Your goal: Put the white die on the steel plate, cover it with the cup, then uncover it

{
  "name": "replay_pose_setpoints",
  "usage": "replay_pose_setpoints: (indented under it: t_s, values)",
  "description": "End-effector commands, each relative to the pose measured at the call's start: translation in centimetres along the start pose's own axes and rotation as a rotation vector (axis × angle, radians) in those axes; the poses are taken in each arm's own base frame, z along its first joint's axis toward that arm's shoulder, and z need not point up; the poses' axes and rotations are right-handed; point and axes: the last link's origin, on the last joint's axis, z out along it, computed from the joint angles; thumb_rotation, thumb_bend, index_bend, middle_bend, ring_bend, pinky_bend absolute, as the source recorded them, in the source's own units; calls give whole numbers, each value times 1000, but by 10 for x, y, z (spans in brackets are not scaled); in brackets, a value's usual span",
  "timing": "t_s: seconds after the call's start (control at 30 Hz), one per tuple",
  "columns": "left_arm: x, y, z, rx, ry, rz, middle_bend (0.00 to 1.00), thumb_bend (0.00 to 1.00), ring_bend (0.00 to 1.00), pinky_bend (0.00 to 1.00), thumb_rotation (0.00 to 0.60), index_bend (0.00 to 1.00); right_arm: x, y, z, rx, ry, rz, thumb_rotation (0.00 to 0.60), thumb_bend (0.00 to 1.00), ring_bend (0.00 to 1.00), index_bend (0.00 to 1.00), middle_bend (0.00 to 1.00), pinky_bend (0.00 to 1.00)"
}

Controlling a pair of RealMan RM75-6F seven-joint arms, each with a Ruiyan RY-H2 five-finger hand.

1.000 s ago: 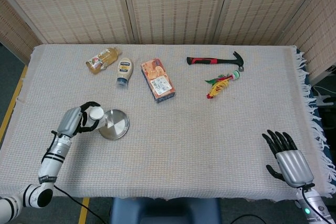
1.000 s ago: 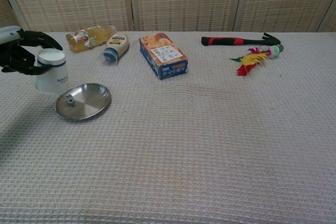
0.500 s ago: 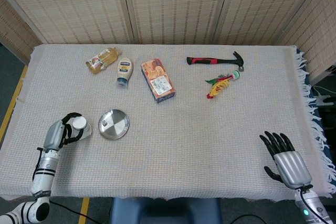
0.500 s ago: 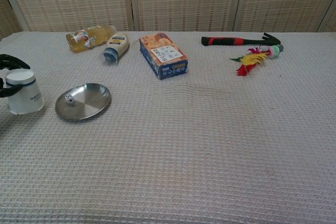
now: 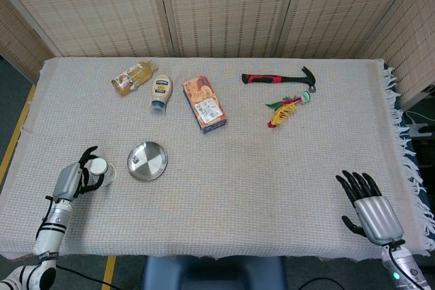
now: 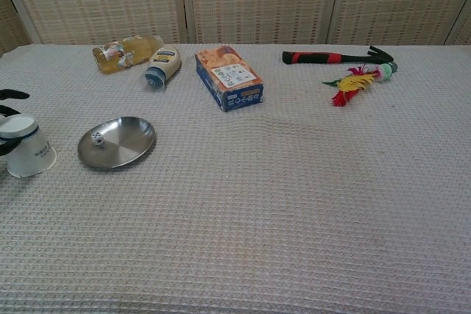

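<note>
Woven screens back a cloth-covered table (image 5: 224,188). Left hand (image 5: 71,180) has opened around the cup (image 6: 26,150) at the table's left, letting it go. Cup is inverted, base up, its axis tilted slightly, wide mouth toward the cloth; contact with the cloth cannot be told. Plate (image 6: 125,145) lies just right of the cup, apart from it. Die (image 6: 96,138) sits uncovered on the plate's left part. Right hand (image 5: 372,210) is at the near right corner, fingers spread, holding nothing.

The chest view's edge cuts off the left hand (image 6: 6,119) beside the cup (image 6: 28,154).
</note>
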Motion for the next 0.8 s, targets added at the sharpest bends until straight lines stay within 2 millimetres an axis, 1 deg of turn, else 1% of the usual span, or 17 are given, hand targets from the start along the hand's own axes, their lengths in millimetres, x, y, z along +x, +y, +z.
replay_pose_setpoints:
  t_s: [0.03,0.13,0.27,0.37,0.43,0.47,0.5,0.53,0.57,0.67,0.73,0.8]
  values:
    - [9,-4,-2,-10,27,62,51,380,690,888,600,0,0,1,1,-9,7,-15,600,179,0,0,0,0]
    - [20,-11,-8,-6,27,115,0,356,624,855,600,0,-1,1,1,-17,7,-16,600,179,0,0,0,0]
    - [40,-13,-24,-19,58,160,0,344,564,813,600,0,0,1,1,-17,11,-15,600,179,0,0,0,0]
    - [54,-12,-45,-28,92,192,0,343,438,711,600,0,1,0,-1,-14,8,-9,600,179,0,0,0,0]
    - [61,-10,-64,-38,109,196,0,344,277,573,600,0,2,0,-1,-12,17,-9,600,180,0,0,0,0]
    - [63,-8,-73,-44,121,194,0,345,213,523,600,0,3,0,-1,-11,23,-8,600,180,0,0,0,0]
    - [65,-8,-81,-47,139,196,0,345,122,447,600,0,3,0,-1,-9,30,-8,600,180,0,0,0,0]
    - [68,-6,-90,-61,151,237,0,344,46,364,600,0,4,-1,-1,-5,41,-8,600,179,0,0,0,0]
    - [70,-4,-96,-76,163,271,0,344,11,286,600,0,5,-1,-1,0,51,-10,600,179,0,0,0,0]
    - [70,1,-110,-115,186,331,0,344,0,146,600,0,5,1,0,3,74,-18,600,179,0,0,0,0]
    - [71,3,-115,-127,197,351,0,340,0,94,600,0,3,0,0,6,74,-20,600,179,0,0,0,0]
    - [71,5,-115,-131,206,362,0,339,0,64,600,0,4,-1,-1,13,78,-19,600,180,0,0,0,0]
